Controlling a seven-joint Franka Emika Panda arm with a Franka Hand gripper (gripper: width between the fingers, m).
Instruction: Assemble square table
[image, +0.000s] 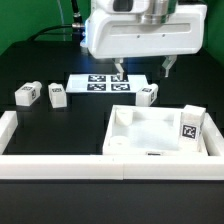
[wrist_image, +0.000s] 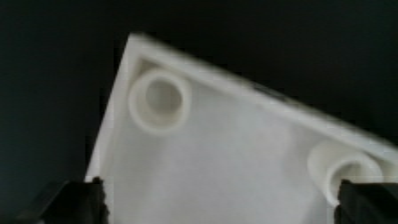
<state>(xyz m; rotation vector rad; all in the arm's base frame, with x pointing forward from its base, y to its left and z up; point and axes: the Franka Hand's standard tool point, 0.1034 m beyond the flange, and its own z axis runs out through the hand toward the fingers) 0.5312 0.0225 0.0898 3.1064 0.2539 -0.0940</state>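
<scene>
The square table top is a white tray with a raised rim, lying at the front, toward the exterior view's right. My gripper hangs open above its far edge, fingers wide apart and holding nothing. In the wrist view the gripper looks down on a corner of the top, blurred, with two round holes showing. Two white tagged legs lie at the exterior view's left. A third leg lies by the top's far edge. A fourth leg stands at the top's right side.
The marker board lies flat behind the top, partly under the gripper. A long white border rail runs along the front, with a side rail at the exterior view's left. The table surface is black.
</scene>
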